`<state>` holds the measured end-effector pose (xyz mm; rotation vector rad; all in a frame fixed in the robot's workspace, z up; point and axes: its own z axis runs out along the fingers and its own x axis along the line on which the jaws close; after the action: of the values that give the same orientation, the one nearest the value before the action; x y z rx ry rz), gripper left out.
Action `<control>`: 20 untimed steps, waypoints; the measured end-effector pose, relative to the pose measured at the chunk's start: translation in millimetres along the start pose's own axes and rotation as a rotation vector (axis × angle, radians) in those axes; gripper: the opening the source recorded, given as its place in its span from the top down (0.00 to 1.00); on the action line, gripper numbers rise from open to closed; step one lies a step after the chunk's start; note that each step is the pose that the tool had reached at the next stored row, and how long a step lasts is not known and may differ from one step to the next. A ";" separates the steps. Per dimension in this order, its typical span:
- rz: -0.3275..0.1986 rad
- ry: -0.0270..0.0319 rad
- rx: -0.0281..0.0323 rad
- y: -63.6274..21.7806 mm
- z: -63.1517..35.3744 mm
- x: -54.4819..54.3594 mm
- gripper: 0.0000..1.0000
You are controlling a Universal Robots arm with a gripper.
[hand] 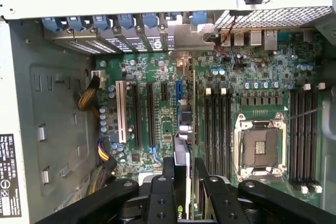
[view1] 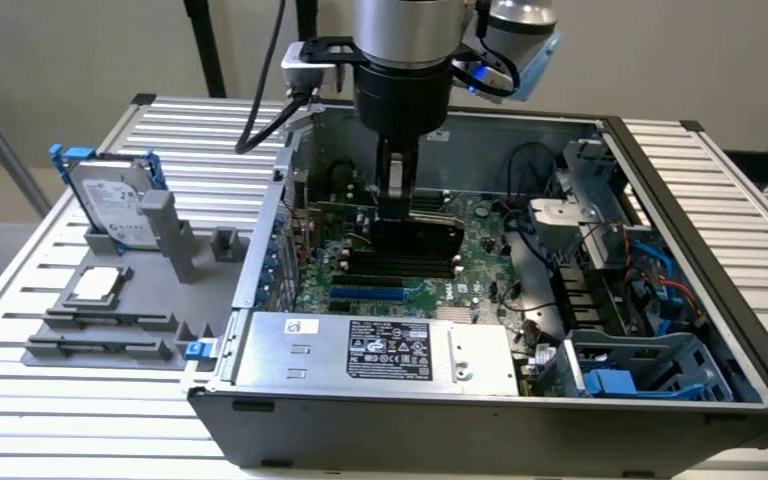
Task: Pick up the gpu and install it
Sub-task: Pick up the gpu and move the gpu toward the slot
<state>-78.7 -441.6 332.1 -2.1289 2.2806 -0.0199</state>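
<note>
The arm is at the install step. The gripper (view1: 404,212) reaches down into the open computer case (view1: 704,190), and its jaws pinch the gpu (view1: 418,240) by its upper edge. In the wrist view a finger (hand: 167,174) sits on either face of the card, with the card's thin edge (hand: 181,182) between the two fingers.

On the exterior view's clock face, the gpu sits near the centre of the case. It is low over the motherboard (view1: 484,225), with the power supply (view1: 384,350) at 6 o'clock from it. The hard drive in its blue frame (view1: 111,200) stands outside the case at 9 o'clock. The pictures do not settle whether the card's lower edge has entered a slot or is just above one.

The card stands on edge with its black face toward the exterior camera. Its long axis runs roughly 9 to 3 o'clock, parallel to the expansion slots (hand: 151,114). It lies between those slots and the memory slots (hand: 215,124). Its silver end appears to point at the case's rear wall, where the blue clips (hand: 100,23) are.

Seating the card would probably call for its edge connector to line up squarely over one slot. The bracket would need to meet a rear opening, and the push would need to go straight down without tilt.
</note>
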 end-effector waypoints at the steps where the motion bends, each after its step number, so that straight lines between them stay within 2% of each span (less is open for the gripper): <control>1: -0.001 0.0000 0.0000 1.4 1.8 0.5 0.74; 8: -0.007 -0.0003 0.0000 8.8 14.3 3.0 0.74; 20: -0.014 -0.0005 0.0000 13.3 36.1 4.3 0.74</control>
<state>-91.4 -444.8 295.6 -2.1452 2.2649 -0.0196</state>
